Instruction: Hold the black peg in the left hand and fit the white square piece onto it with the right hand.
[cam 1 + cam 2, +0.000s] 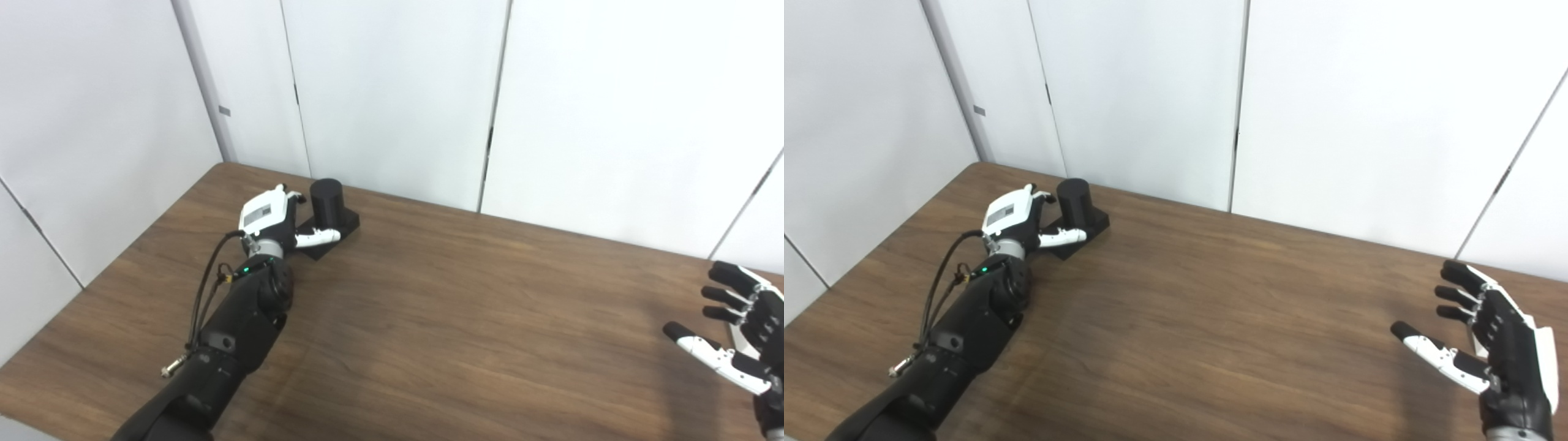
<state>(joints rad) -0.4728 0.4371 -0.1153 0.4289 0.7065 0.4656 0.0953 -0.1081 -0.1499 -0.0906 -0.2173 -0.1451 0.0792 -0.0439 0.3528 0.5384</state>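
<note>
The black cylindrical peg (326,199), upright on its flat black square base (331,231), is seen in the upper left of the frame, on the far part of the brown wood-grain table (465,306) near the white panelled wall (392,92). The left hand (269,215), white-backed with black palm, is placed just beside the peg on its left, with the white thumb (318,236) laid across the near side of the base. The other fingers are hidden behind the hand and the peg, so it cannot be told whether the peg is gripped or only touched. The black left forearm (239,331) is stretched in from the lower left, with black cables (205,288) looped along it. The right hand (1488,349) is held above the table at the lower right of the frame, well apart from the peg, with fingers spread and nothing held. A white edge is glimpsed behind it, too hidden to identify.
</note>
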